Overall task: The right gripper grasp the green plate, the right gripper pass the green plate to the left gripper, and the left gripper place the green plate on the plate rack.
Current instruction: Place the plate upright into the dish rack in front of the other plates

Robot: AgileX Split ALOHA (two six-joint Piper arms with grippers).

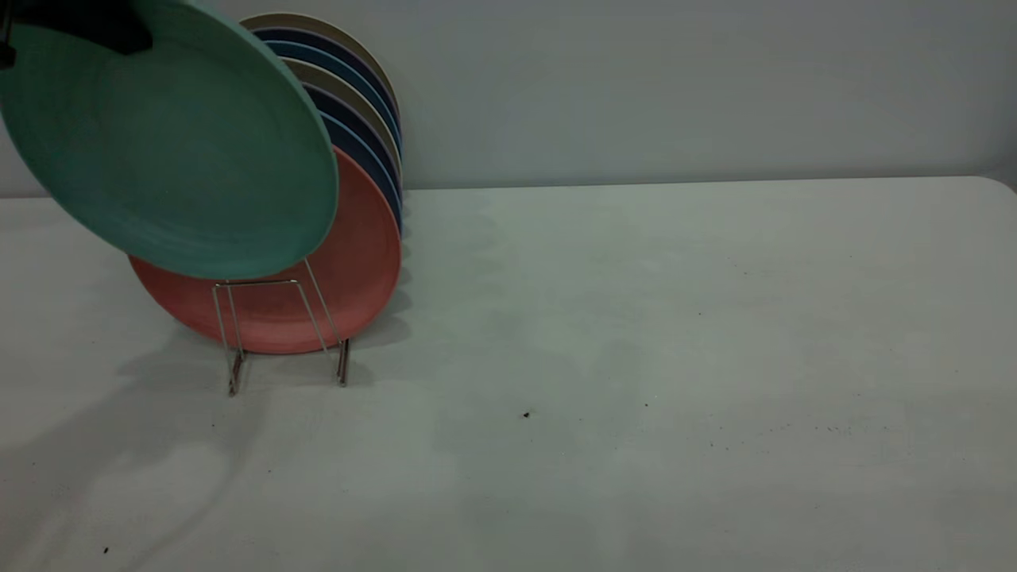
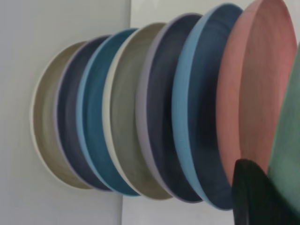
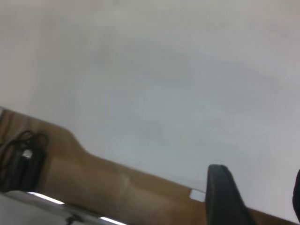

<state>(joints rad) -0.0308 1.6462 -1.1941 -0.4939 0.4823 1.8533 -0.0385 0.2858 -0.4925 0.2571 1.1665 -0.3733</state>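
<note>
One view only — the left wrist's — shows left gripper (image 2: 255, 197) clamping green plate (image 2: 287, 159).

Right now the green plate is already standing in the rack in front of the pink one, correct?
Not quite. In the exterior view the green plate is held tilted in the air above the plate rack, not standing in it. It does hang in front of the pink plate.

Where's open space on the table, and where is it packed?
Bare table runs right of the plate rack to the far edge, and in front of it. Crowded: the rack, full behind the salmon-pink plate, with the green plate held above by the left gripper.
</note>
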